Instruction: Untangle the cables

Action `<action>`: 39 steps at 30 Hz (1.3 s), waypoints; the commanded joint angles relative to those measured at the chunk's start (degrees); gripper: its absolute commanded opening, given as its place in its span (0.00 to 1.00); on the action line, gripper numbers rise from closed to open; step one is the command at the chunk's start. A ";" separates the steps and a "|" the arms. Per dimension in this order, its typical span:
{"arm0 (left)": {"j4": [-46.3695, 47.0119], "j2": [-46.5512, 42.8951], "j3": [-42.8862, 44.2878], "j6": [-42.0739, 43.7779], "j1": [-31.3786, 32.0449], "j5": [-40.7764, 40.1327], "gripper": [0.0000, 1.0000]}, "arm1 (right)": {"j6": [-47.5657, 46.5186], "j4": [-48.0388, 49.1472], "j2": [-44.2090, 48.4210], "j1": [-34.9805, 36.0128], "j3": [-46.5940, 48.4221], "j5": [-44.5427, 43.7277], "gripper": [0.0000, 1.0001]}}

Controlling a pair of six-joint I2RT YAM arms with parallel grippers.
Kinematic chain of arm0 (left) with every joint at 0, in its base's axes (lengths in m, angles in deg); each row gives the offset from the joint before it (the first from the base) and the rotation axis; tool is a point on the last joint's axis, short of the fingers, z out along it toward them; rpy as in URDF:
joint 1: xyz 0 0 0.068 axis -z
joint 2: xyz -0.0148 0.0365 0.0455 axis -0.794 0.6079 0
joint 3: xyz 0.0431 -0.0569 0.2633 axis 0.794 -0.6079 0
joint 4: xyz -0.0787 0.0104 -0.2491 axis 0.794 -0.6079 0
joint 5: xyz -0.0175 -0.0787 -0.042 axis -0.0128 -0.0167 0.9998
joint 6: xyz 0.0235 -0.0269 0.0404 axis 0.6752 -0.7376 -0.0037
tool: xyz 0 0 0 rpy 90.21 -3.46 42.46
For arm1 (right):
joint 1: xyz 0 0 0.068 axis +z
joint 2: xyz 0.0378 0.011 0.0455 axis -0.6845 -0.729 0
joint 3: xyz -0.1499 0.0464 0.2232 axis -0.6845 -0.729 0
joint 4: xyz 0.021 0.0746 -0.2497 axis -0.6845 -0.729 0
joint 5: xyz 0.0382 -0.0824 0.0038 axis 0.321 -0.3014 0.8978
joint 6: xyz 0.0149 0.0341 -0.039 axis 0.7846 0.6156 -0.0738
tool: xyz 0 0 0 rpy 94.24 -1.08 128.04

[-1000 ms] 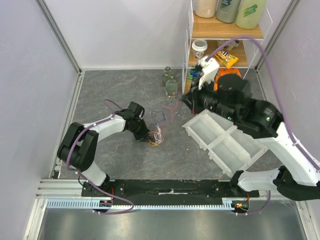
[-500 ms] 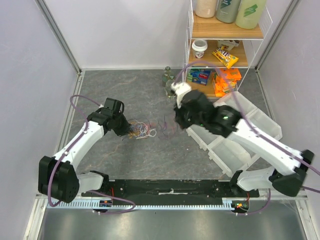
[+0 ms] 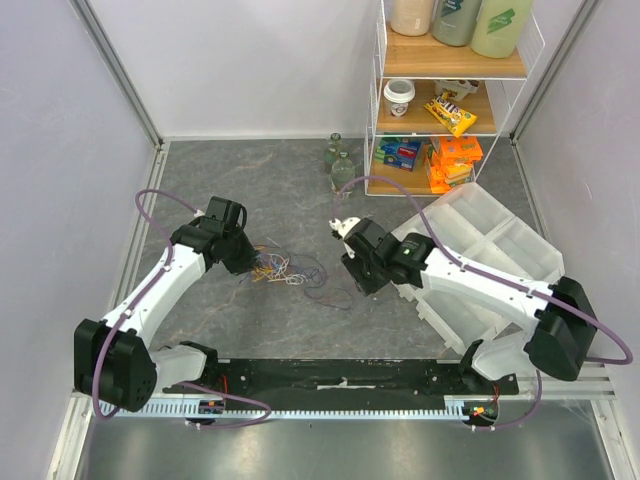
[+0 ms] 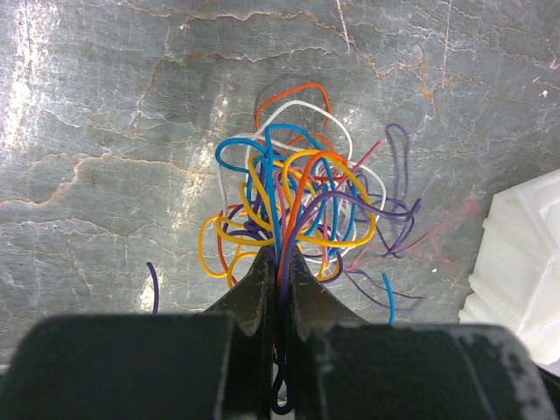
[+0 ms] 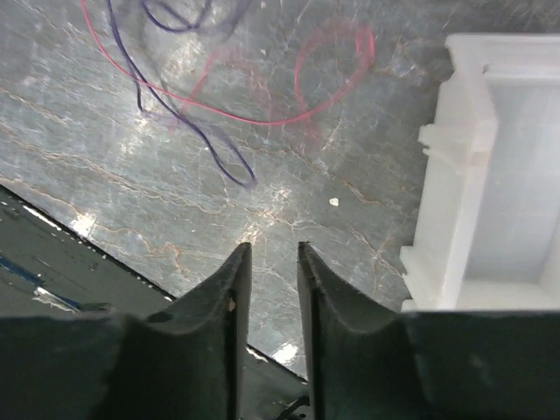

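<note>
The left end effector (image 4: 278,267) is clamped on several cables (image 4: 293,197), the tangle above the counter (image 3: 220,180) at nine o'clock from the right end effector (image 5: 268,262), slightly apart and empty. Pulling many strands together could tighten knots.

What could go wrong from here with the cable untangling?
1. The left gripper is shut on many strands of the tangle at once; a pull would likely drag the whole bundle instead of freeing one cable.
2. The right gripper is open and empty; the red cable and purple cable ahead hang in loose loops, so a pinch may miss.
3. The white bin sits close beside the right gripper; a sideways move might bump it.
</note>
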 commanded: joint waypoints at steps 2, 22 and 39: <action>0.59 -1.49 1.08 2.28 -0.14 -0.42 0.02 | 0.05 5.72 -1.80 -0.22 -6.32 2.35 0.44; 3.75 -3.77 -5.42 0.17 -0.14 5.64 0.02 | -7.06 25.59 -19.54 -4.26 1.49 5.16 0.59; 2.78 -3.34 -5.52 1.40 -0.40 4.51 0.02 | -4.51 19.90 -13.24 -4.61 1.75 4.82 0.00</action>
